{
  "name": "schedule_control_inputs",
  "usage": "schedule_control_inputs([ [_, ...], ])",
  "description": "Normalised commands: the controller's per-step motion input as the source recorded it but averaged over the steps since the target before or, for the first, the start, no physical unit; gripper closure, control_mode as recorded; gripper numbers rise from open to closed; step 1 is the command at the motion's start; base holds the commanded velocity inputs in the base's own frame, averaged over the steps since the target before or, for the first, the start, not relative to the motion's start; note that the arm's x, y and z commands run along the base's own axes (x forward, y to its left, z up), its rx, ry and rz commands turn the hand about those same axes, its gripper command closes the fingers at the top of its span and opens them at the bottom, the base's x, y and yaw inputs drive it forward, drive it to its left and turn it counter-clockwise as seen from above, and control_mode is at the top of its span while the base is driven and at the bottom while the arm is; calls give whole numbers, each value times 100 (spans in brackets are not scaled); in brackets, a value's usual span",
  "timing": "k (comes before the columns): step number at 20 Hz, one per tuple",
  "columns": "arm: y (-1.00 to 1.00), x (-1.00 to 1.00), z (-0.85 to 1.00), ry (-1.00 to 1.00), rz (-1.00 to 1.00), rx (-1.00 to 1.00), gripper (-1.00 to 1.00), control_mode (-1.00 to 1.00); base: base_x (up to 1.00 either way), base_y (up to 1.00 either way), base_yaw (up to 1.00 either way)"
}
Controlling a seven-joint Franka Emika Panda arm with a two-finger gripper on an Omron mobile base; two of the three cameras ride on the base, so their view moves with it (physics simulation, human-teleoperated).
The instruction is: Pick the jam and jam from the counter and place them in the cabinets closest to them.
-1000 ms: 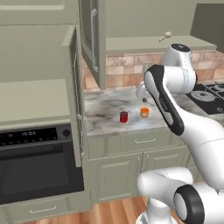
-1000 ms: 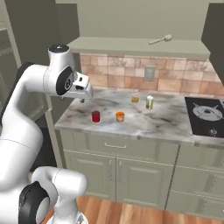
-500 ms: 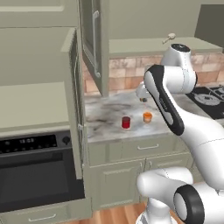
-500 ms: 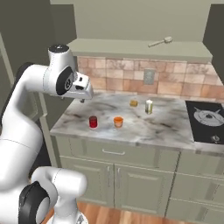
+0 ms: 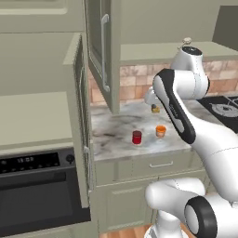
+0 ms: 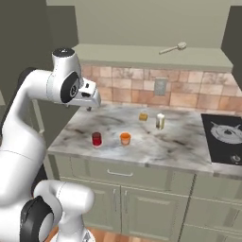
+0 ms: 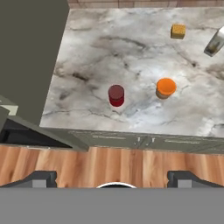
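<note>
Hand view looks straight down on the counter (image 7: 131, 52), where two small jars stand near its front edge: a dark red jam jar (image 7: 116, 95) and, just beside it toward the stove side, an orange-lidded jam jar (image 7: 166, 87). They are apart, not touching. Further back sit a small yellow block (image 7: 178, 31) and a pale bottle (image 7: 214, 43), neither part of the job. The gripper (image 7: 113, 178) hangs high above the floor in front of the counter, its two dark fingertips spread as wide as they go and holding nothing. In the left base view the red jar (image 5: 136, 137) and the orange jar (image 5: 161, 131) stand just below an upper cabinet (image 5: 100, 51) whose door stands open beside the arm; the right base view shows both jars well clear of the stove (image 6: 224, 137). The step in hand looks like the approach to the first jar. Done well, it means carrying the hand forward until it is centred over the red jar, turning the wrist so the fingers close across the jar and not toward its orange neighbour, then descending straight so neither tip clips the lid. The open door edge is close to the arm's path; it deserves a wide berth on the lift.
</note>
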Motion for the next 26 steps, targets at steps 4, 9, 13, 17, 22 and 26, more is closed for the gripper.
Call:
schedule_control_inputs([
  [4,0,0,0,0,0,0,-100,100,42,-8,0],
  [9,0,0,0,0,0,0,-100,100,40,-8,0],
  [13,0,0,0,0,0,0,-100,100,36,-7,0],
  [17,0,0,0,0,0,0,-100,100,20,-3,0],
  [22,0,0,0,0,0,0,-100,100,2,0,0],
  [26,0,0,0,0,0,0,-100,-100,0,0,0],
])
